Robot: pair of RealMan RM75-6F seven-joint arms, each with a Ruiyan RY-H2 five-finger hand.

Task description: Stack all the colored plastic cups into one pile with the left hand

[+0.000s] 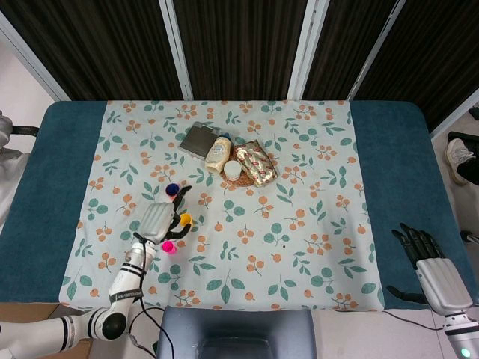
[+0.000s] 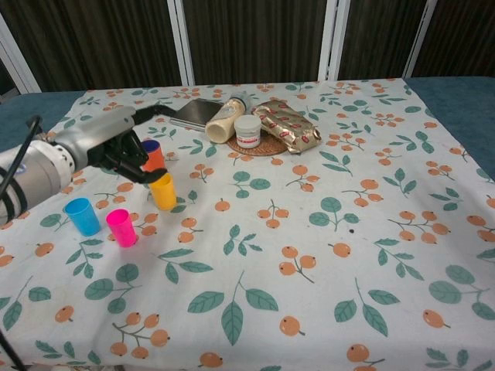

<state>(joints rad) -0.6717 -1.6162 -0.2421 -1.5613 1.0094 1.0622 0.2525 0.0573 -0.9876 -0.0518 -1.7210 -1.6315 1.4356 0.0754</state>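
- Head view: the left hand (image 1: 157, 221) hovers over the floral cloth (image 1: 299, 187) on the worktop (image 1: 52, 172), fingers spread and dark fingertips reaching toward the far side, holding nothing that shows.
- The blue cup (image 1: 172, 190) stands just beyond its fingertips; from above only the blue rim shows.
- The yellow cup (image 1: 185, 220) sits just beside the hand on its right, touching or nearly touching a fingertip; I cannot tell which.
- The pink cup (image 1: 169, 247) stands just nearer than the hand, close to its wrist; the arm hides anything further left.
- Well beyond the hand, toward the far middle, lie a dark case (image 1: 197, 140), a bottle (image 1: 218, 154), a white jar (image 1: 233, 170) and a foil packet (image 1: 254, 163).
- The right hand (image 1: 432, 268) hovers at the near right edge, off the cloth, fingers straight and apart, empty.
- Chest view: the left hand (image 2: 120, 147) hangs low with fingers parted and nothing in them.
- The blue cup (image 2: 149, 145) is nested in the orange cup (image 2: 155, 158), and the pair stands just beside the hand's fingertips.
- The yellow cup (image 2: 163, 191) stands just in front of that pair, below the hand's fingers.
- The light-blue cup (image 2: 82, 216) and pink cup (image 2: 121, 227) stand side by side nearer the camera, under the forearm.
- The right hand lies outside this view.
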